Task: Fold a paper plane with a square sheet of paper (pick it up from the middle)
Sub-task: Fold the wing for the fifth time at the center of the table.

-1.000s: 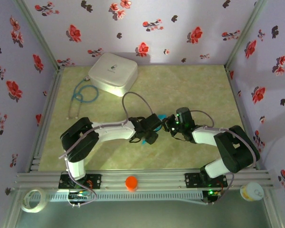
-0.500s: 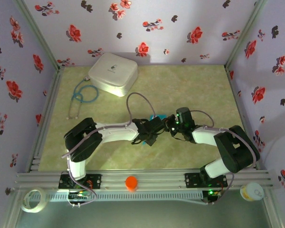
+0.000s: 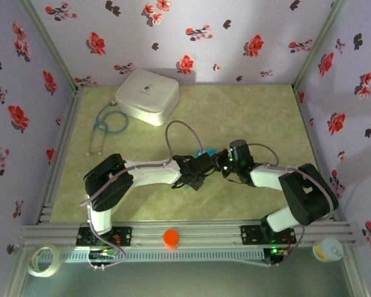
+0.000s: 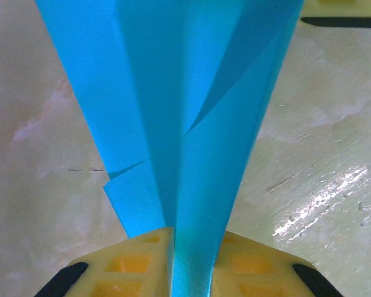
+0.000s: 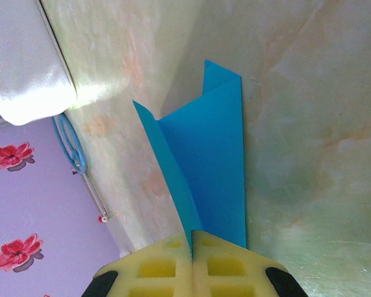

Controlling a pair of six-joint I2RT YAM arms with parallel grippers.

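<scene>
Top: we see left gripper (image 3: 200, 166) and right gripper (image 3: 220, 162) meeting mid-table (image 3: 247, 111), paper (image 3: 205, 153) between them.
Left wrist: left gripper (image 4: 172, 244) part open around paper (image 4: 173, 111) along crease, likely to set the fold.
Right wrist: right gripper (image 5: 191, 242) pinching paper (image 5: 213, 167) at its edge, steadying it, we judge.

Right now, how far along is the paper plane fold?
Done: the paper is creased lengthwise, with angled flaps layered over it, tapering to a narrow end. In hand: the right gripper pinches it and the left gripper is part open around it, close together over the middle of the table. Left: any last wing folds and the release; the full shape is hidden, so I cannot count them.
</scene>
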